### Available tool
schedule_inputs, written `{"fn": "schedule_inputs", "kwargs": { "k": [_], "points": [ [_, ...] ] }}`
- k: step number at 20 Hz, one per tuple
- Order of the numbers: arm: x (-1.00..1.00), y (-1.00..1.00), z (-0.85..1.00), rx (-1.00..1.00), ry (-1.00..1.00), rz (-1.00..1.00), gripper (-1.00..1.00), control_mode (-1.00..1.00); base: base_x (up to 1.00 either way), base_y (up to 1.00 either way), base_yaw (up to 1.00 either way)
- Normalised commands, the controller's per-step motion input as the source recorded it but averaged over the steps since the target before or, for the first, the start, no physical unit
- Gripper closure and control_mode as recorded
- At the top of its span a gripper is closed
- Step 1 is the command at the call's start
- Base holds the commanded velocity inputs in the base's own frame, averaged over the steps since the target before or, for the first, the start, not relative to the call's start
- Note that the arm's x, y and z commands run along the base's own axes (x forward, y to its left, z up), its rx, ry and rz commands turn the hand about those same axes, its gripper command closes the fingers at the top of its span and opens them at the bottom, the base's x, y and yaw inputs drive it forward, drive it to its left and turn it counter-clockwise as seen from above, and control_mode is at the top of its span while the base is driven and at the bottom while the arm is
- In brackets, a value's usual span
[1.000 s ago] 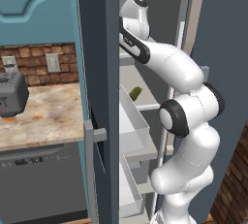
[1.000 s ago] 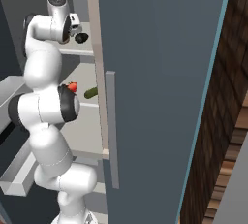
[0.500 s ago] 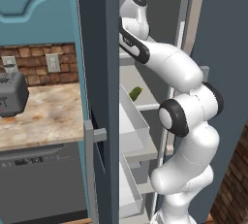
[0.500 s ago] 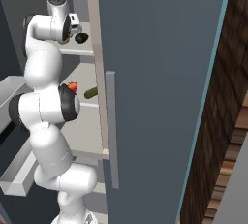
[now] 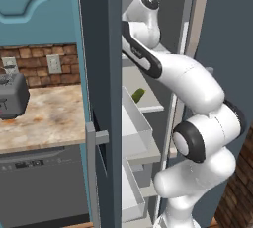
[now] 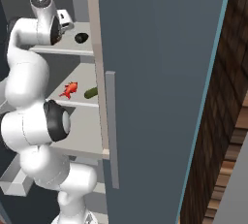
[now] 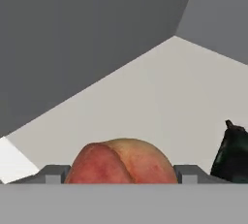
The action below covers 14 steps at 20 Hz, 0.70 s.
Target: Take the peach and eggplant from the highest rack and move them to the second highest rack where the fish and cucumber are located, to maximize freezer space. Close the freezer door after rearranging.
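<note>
- Peach [image 7: 121,162]: now seated between the jaws on the highest rack [image 6: 68,47]; whether clamped cannot be told.
- Arm: clearly shifted since a second ago.
- Eggplant [image 7: 233,152]: just beside, untouched.
- Transfer: not yet begun.

The freezer door [image 6: 160,72] stands wide open at the left, so the way into the racks is free from the front. On the top rack [image 7: 160,102] the peach [image 7: 121,162] sits between the jaws and blocks the path straight ahead; past it the rack floor lies bare up to the grey back wall [image 7: 87,39]. The eggplant [image 7: 235,152] stands near the peach on one side, apart from it. On the second rack [image 6: 80,103] the fish [image 6: 69,89] and cucumber [image 6: 90,92] lie near each other toward the front, with bare shelf behind them. The arm's own upper links crowd the opening at the left.
</note>
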Motion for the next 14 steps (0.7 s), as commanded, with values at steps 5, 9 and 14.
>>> {"fn": "schedule_inputs", "kwargs": {
  "k": [5,9,14],
  "points": [
    [-1.00,-0.35,0.00,0.12,-0.03,0.00,1.00,-1.00,0.00,0.00,0.00],
    [-1.00,-0.70,0.00,0.16,0.00,0.00,1.00,-1.00,0.00,0.00,0.00],
    [-0.98,-0.74,-0.24,0.07,0.00,-0.01,1.00,-1.00,0.00,0.00,0.00]
  ]
}}
